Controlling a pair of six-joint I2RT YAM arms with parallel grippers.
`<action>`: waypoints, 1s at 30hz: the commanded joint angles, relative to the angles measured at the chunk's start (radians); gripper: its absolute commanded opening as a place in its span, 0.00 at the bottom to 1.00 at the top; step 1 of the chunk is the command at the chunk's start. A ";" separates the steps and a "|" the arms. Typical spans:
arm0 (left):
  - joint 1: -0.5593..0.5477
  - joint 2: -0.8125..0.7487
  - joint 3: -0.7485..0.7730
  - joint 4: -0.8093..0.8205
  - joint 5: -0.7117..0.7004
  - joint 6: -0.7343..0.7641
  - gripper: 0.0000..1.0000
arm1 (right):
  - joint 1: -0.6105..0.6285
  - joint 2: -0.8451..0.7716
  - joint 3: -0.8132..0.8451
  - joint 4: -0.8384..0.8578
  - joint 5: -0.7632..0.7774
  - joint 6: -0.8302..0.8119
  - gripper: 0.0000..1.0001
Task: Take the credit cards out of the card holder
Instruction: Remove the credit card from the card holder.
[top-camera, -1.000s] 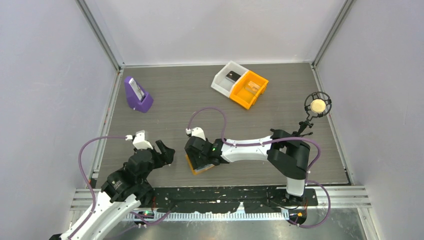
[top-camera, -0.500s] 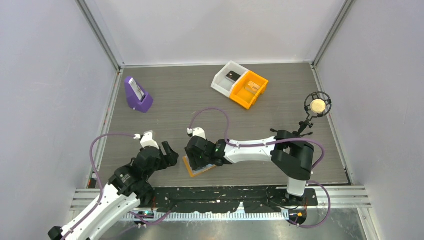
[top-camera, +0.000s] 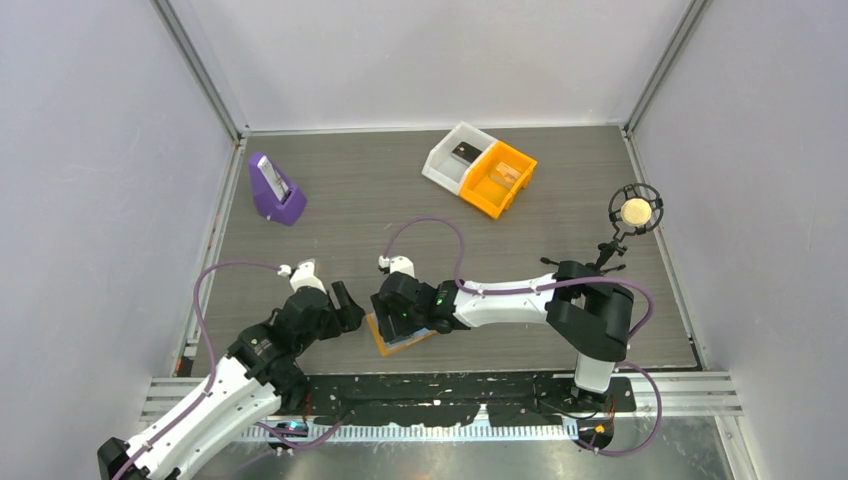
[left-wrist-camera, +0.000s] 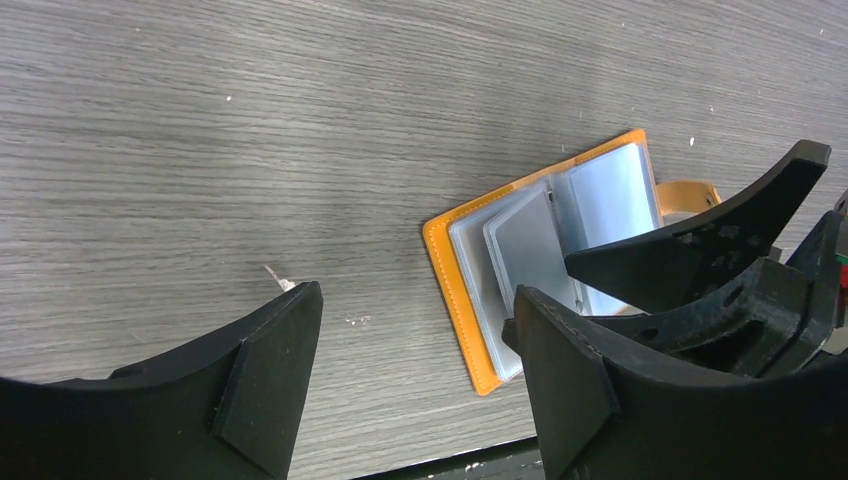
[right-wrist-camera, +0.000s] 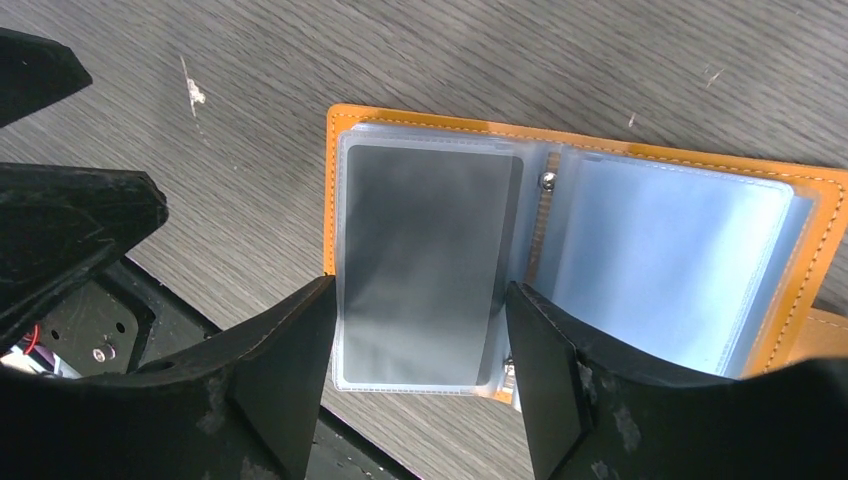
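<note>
Holder (right-wrist-camera: 670, 260) open on table (left-wrist-camera: 200, 120); extraction pending. Right gripper (right-wrist-camera: 415, 300) jaws wide, empty, straddling 1 sleeved card (right-wrist-camera: 425, 230). Left gripper (left-wrist-camera: 410, 310) jaws wide, empty. Next, probably: pin holder, pinch card.

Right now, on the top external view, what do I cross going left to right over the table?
purple stand → left gripper → card holder → white bin → orange bin → microphone
</note>
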 joint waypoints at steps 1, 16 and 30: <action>-0.002 0.006 -0.009 0.049 0.010 -0.019 0.73 | -0.004 -0.058 -0.008 0.051 -0.008 0.020 0.68; -0.002 0.044 -0.019 0.074 0.025 -0.025 0.72 | -0.015 -0.065 -0.024 0.087 -0.043 0.028 0.57; -0.002 0.121 -0.008 0.108 0.066 -0.018 0.69 | -0.020 -0.079 -0.037 0.102 -0.050 0.037 0.56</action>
